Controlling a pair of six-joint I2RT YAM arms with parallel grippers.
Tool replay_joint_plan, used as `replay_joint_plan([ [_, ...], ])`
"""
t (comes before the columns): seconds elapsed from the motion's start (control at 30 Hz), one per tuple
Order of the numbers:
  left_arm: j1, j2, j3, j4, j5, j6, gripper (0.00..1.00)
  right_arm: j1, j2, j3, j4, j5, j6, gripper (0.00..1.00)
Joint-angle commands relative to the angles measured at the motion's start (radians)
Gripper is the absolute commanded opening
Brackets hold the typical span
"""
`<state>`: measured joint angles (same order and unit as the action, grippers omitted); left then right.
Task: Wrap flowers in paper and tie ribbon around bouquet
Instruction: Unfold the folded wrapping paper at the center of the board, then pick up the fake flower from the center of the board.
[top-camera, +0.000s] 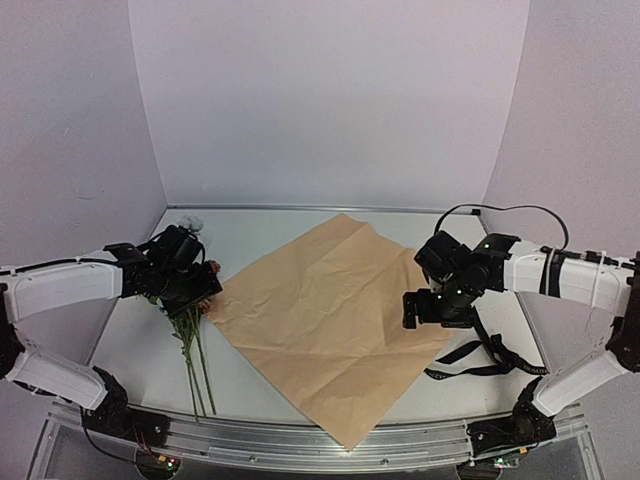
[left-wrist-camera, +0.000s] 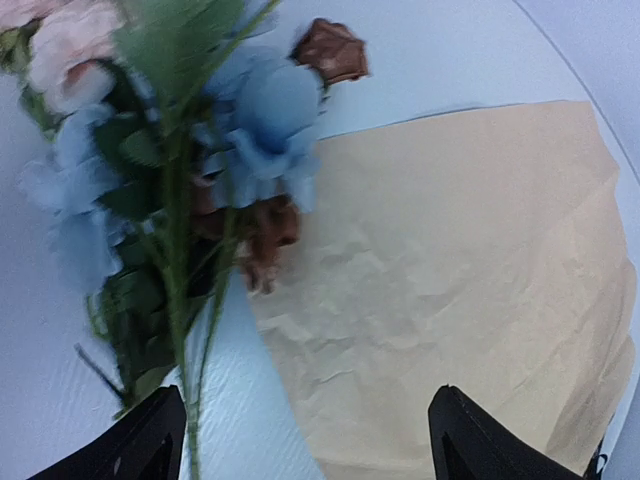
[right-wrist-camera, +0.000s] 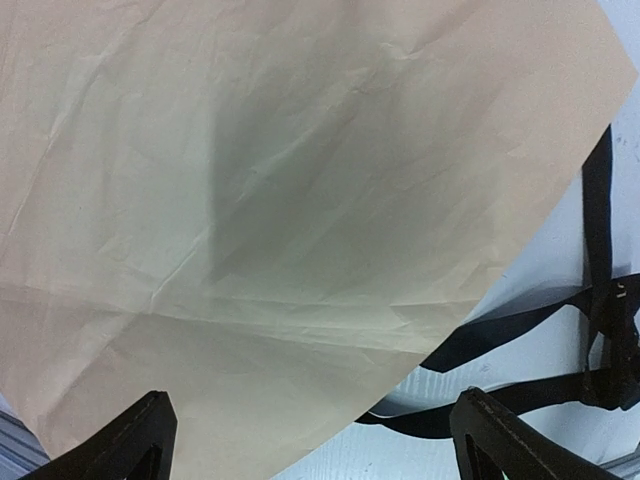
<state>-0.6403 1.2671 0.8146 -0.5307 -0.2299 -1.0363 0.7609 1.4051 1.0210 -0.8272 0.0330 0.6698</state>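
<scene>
Flowers: blooms seen L wrist; top mostly stems.

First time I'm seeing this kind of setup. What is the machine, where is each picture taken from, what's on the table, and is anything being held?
These are two white-and-black robot arms, the left arm and the right arm, bolted at the near edge of a pale table. The wide picture comes from a fixed camera above and behind them; the other two come from a camera on each wrist, looking past its fingers. A large creased tan-brown paper sheet lies flat in the middle. A small bunch of blue, pink and rust flowers on green stems lies beside its left corner, under the left end effector. A long narrow black ribbon lies at the paper's right edge, near the right end effector. Both are open and hold nothing.
</scene>
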Motion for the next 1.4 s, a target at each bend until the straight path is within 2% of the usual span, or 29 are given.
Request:
replay_joint_plan([
  [0.0, 0.002, -0.102, -0.084, -0.24, -0.075, -0.171, 0.87, -0.003, 0.057, 0.028, 0.084, -0.081, -0.003, 0.98],
  [0.13, 0.002, -0.142, -0.162, -0.244, -0.013, -0.222, 0.87, -0.003, 0.098, 0.016, 0.129, -0.107, 0.017, 0.98],
  [0.47, 0.002, -0.054, -0.225, -0.082, 0.087, -0.127, 0.93, -0.003, 0.094, -0.019, 0.2, -0.127, 0.038, 0.98],
  [0.7, 0.002, 0.073, -0.212, -0.008, 0.086, -0.074, 0.86, -0.003, 0.111, -0.029, 0.22, -0.133, 0.051, 0.98],
  [0.93, 0.002, 0.182, -0.19, -0.039, 0.034, -0.077, 0.67, -0.003, 0.118, -0.038, 0.234, -0.125, 0.055, 0.98],
  [1.2, 0.002, 0.229, -0.18, -0.012, 0.008, -0.052, 0.15, -0.003, 0.144, -0.037, 0.246, -0.107, 0.044, 0.98],
  [1.3, 0.002, 0.211, -0.179, -0.013, -0.01, -0.041, 0.04, -0.003, 0.168, -0.015, 0.246, -0.101, 0.031, 0.98],
  [1.37, 0.002, 0.19, -0.167, -0.032, -0.033, -0.028, 0.0, -0.003, 0.183, 0.004, 0.246, -0.103, 0.027, 0.98],
])
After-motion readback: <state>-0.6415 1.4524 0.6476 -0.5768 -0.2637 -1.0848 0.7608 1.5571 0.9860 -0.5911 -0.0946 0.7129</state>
